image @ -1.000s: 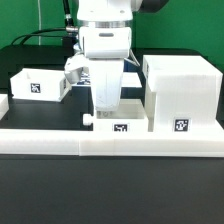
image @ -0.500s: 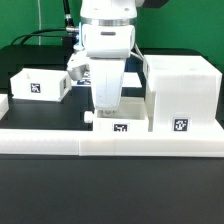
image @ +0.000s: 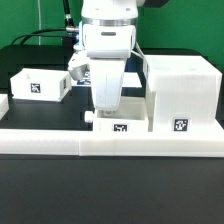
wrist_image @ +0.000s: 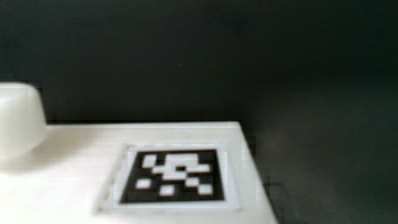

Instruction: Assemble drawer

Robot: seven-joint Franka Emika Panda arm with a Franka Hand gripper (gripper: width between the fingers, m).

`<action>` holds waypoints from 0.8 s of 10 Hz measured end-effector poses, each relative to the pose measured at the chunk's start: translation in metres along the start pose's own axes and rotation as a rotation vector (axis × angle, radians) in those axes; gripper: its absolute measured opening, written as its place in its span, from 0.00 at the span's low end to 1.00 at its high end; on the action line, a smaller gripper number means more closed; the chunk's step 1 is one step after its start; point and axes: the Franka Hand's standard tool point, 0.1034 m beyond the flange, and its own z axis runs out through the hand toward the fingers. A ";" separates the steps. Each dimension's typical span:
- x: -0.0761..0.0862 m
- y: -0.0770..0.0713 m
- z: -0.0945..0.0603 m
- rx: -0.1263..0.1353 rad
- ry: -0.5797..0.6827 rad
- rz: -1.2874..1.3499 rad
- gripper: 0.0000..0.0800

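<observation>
Gripper barely moved, held low over middle tray beside housing; jaw state cannot be told; insertion pending.

White housing, tray beside, second tray apart

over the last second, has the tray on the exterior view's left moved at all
No. The tray keeps the same gap to the low border wall in front of it and to the housing as in the earlier pictures.
</observation>
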 end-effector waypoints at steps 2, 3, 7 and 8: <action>0.006 -0.001 0.000 -0.001 -0.007 -0.026 0.05; 0.003 0.000 0.000 -0.001 -0.007 -0.020 0.05; 0.008 -0.002 0.002 -0.002 -0.006 -0.030 0.05; 0.010 -0.002 0.002 0.004 -0.013 -0.049 0.05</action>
